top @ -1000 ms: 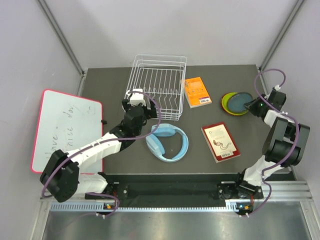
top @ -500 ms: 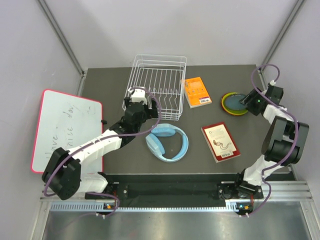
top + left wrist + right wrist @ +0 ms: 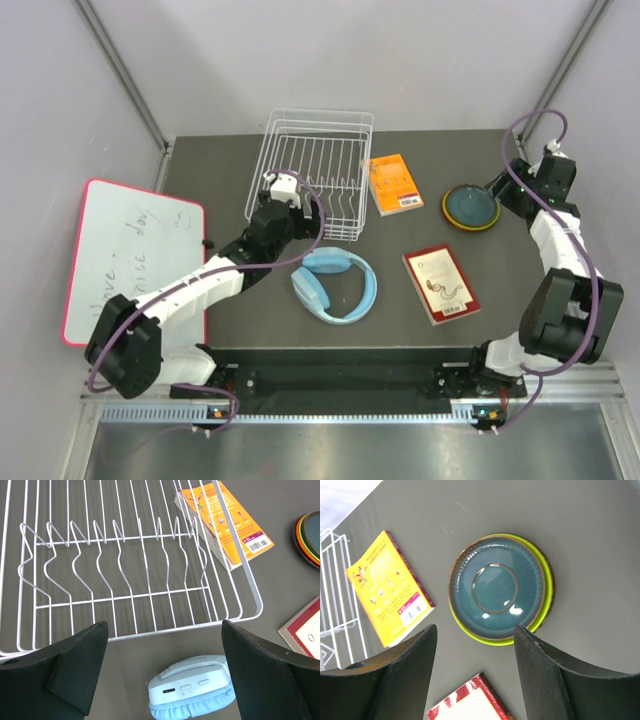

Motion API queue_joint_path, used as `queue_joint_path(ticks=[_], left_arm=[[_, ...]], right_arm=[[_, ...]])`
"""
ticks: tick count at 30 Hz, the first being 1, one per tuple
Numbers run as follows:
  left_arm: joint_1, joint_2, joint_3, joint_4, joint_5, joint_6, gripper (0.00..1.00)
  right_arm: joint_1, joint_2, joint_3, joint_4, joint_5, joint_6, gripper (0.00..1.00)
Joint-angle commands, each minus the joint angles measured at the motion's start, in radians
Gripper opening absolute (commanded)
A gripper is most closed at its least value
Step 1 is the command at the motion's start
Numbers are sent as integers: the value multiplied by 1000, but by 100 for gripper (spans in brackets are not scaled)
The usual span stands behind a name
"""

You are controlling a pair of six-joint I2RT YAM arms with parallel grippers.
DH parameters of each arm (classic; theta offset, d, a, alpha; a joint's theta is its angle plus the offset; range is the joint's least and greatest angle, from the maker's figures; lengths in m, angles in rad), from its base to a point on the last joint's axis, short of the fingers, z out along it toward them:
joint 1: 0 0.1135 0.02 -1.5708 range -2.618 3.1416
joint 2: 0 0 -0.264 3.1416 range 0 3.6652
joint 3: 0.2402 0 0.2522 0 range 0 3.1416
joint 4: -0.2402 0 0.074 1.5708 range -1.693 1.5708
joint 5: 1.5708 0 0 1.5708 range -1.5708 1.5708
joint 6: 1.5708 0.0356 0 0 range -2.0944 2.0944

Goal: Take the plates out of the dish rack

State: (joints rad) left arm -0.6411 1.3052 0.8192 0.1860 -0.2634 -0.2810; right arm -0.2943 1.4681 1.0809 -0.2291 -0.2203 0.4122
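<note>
The white wire dish rack [image 3: 316, 170] stands at the back middle of the table and holds no plates; the left wrist view looks down into its bare bars [image 3: 125, 565]. The plates lie stacked on the table at the right [image 3: 470, 207], dark teal on top [image 3: 495, 587], lime green under it [image 3: 540, 617], and a dark rim shows at the stack's right edge. My right gripper [image 3: 500, 187] [image 3: 475, 630] hangs open and empty above the stack's back right. My left gripper [image 3: 288, 192] [image 3: 162, 645] is open and empty at the rack's front left edge.
An orange book [image 3: 393, 183] lies between rack and plates. A red and white book [image 3: 440, 284] lies in front of the plates. Light blue headphones [image 3: 335, 285] lie just in front of the rack, below my left gripper. A whiteboard [image 3: 125, 250] lies at the left.
The teal plate has gone from lying skewed on the stack to lying flat on it. My right gripper has drawn back from it toward the back right. My left gripper edged toward the rack.
</note>
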Motion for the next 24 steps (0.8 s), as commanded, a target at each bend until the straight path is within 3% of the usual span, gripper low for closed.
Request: queue_joint_path(ticks=[1, 7, 11, 17, 24], left_arm=[[4, -34, 37, -17, 21, -20, 99], [4, -78, 38, -49, -46, -4, 99], [6, -118, 58, -89, -57, 25, 99], [4, -199, 51, -135, -48, 11, 99], [6, -285, -12, -155, -36, -9, 99]], right_arm=[[7, -18, 14, -36, 50, -39, 63], [58, -141, -87, -18, 10, -61, 63], [150, -403, -254, 82, 39, -96, 66], [334, -772, -542, 182, 335, -89, 69], [423, -953, -733, 221, 486, -101, 70]])
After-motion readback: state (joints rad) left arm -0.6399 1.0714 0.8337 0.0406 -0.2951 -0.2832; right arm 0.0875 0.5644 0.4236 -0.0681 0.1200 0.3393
